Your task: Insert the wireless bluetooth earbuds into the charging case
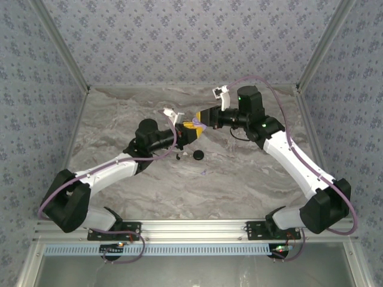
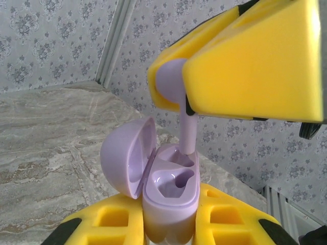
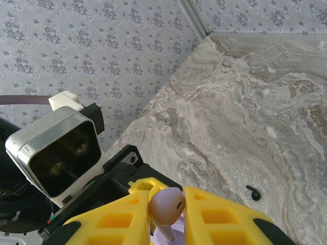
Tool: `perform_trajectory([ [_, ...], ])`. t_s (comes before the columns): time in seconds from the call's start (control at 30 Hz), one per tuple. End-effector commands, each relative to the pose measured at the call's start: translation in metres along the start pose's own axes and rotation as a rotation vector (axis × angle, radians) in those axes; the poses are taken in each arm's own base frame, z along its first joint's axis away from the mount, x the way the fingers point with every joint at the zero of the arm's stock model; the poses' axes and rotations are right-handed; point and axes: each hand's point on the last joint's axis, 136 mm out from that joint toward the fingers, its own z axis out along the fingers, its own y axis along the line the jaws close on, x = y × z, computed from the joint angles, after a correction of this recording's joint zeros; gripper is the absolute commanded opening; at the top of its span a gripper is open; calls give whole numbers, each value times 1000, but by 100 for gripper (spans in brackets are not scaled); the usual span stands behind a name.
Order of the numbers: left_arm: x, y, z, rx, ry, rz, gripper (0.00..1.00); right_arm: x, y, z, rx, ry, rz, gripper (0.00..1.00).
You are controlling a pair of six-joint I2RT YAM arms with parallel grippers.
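The lilac charging case (image 2: 171, 196) stands upright with its lid (image 2: 127, 158) swung open to the left. My left gripper (image 2: 171, 227) is shut on its lower body. A lilac earbud (image 2: 187, 130) hangs stem-down from my right gripper (image 3: 167, 217), which is shut on its round head (image 3: 167, 205). The stem tip sits in the case's far socket, and the near socket (image 2: 173, 182) is empty. From above, both grippers (image 1: 190, 129) (image 1: 204, 118) meet mid-table, above the surface. A tiny black earbud-shaped piece (image 3: 252, 192) lies on the marble.
A black round disc (image 1: 197, 155) and a small black speck (image 1: 178, 157) lie on the marble just in front of the grippers. The left wrist camera housing (image 3: 53, 153) is close beside my right fingers. Patterned walls enclose the table (image 1: 239, 173).
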Motion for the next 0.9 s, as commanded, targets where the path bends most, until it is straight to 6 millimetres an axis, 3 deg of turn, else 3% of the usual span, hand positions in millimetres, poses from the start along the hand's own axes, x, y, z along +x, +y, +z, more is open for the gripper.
perform_trajectory([
  [0.0,-25,-18,3,52,-63,28,19,-15,17,-9,-24,-46,-59,22],
  [0.87,-39,-20,-3,30,-108,19,20,-4,10,-8,2,-15,-64,22],
])
